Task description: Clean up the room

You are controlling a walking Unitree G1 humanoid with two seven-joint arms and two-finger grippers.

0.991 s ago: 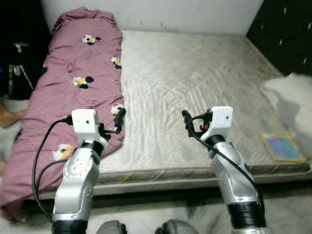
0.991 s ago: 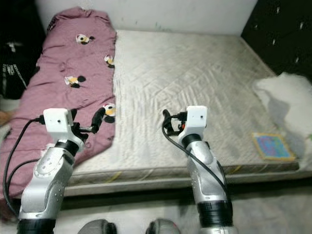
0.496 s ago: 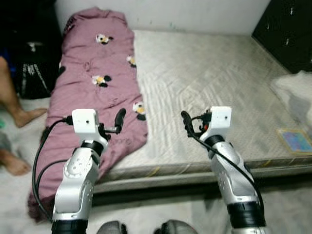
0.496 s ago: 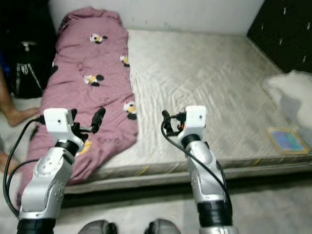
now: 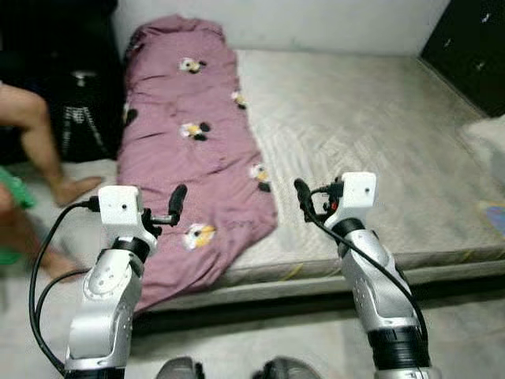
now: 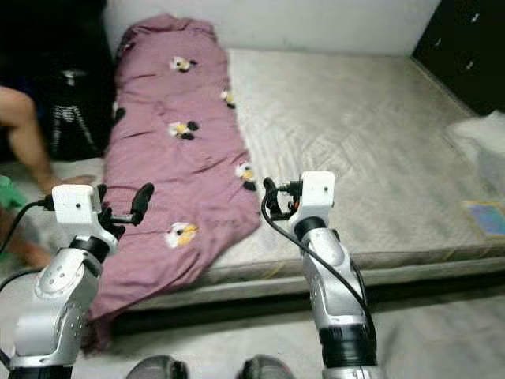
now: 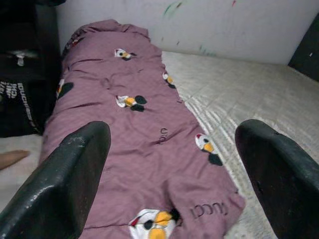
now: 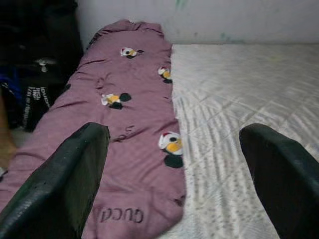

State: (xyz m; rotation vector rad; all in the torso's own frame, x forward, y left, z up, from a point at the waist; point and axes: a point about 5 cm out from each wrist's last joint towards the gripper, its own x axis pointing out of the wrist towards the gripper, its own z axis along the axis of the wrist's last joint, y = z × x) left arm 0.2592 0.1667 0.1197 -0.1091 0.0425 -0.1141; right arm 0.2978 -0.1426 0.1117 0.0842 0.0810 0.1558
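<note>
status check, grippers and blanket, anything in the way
Left gripper and right gripper open, empty, raised short of the bed. Blanket on the bed's left side, near end drooping over the edge. Person's legs on the floor at left.

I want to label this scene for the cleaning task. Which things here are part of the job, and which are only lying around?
Part of the job:
- blanket, hanging over the mattress edge
- left gripper, open
- right gripper, open

Only lying around:
- black bag
- person's leg
- dark cabinet
</note>
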